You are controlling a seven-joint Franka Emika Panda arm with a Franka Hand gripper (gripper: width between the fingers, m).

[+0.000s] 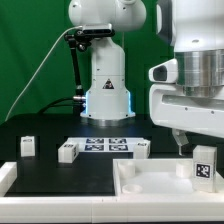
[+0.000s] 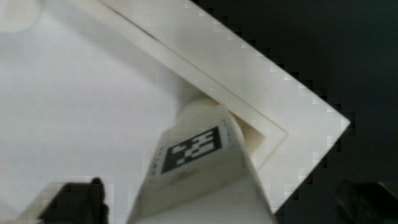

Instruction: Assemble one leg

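The arm's big white body blocks a lot of the exterior view, so the pincer (image 1: 192,150) is mostly hidden there. Wrist view only catches two dark finger tips (image 2: 75,200) at the frame edge, spread wide with the white leg between them. The leg (image 1: 204,165) stands in a corner of the white panel (image 1: 150,180). Its tag is just a square pattern, no readable text. More blocks (image 1: 68,151) sit on the black surface (image 1: 60,185) near the marker board (image 1: 105,145).

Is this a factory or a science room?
Probably a robot lab: a white robot arm stands on a black table before a green backdrop, and small white legs carry square tags for cameras.
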